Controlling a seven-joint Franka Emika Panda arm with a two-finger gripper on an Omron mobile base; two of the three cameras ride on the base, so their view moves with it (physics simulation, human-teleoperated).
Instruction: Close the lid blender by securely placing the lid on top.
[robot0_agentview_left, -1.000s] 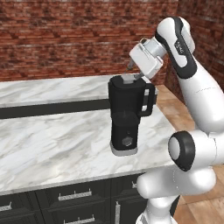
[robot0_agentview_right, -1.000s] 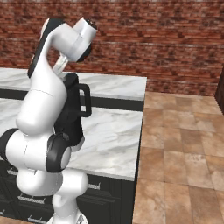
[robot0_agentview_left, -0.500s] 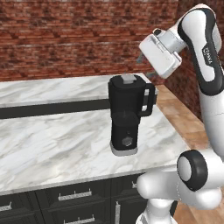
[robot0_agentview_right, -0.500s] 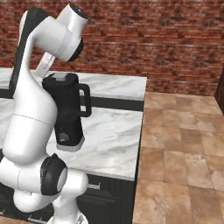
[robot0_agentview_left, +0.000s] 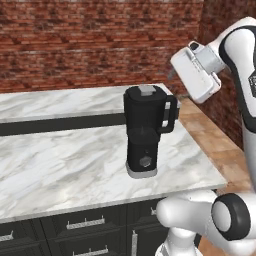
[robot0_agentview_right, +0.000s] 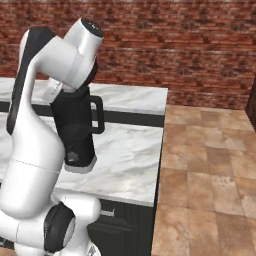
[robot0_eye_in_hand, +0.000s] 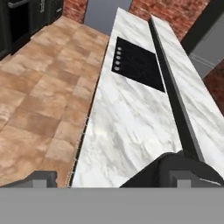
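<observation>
One marble counter (robot0_agentview_left: 60, 155) under a brick wall (robot0_agentview_left: 90, 45) bears the blender (robot0_agentview_left: 143, 131); the jaws are open.

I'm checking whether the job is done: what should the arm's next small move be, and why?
Probably just stop with the tool clear: the lid sits flat on the blender, grey centre up, and the tool hangs up beside the jar, touching nothing.

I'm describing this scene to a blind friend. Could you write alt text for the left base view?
A tall black blender stands upright on a white marble counter, its black lid with a grey centre already on top and its loop handle facing right. The robot's white arm is raised above and to the right of it, clear of the lid, before a red brick wall.
</observation>
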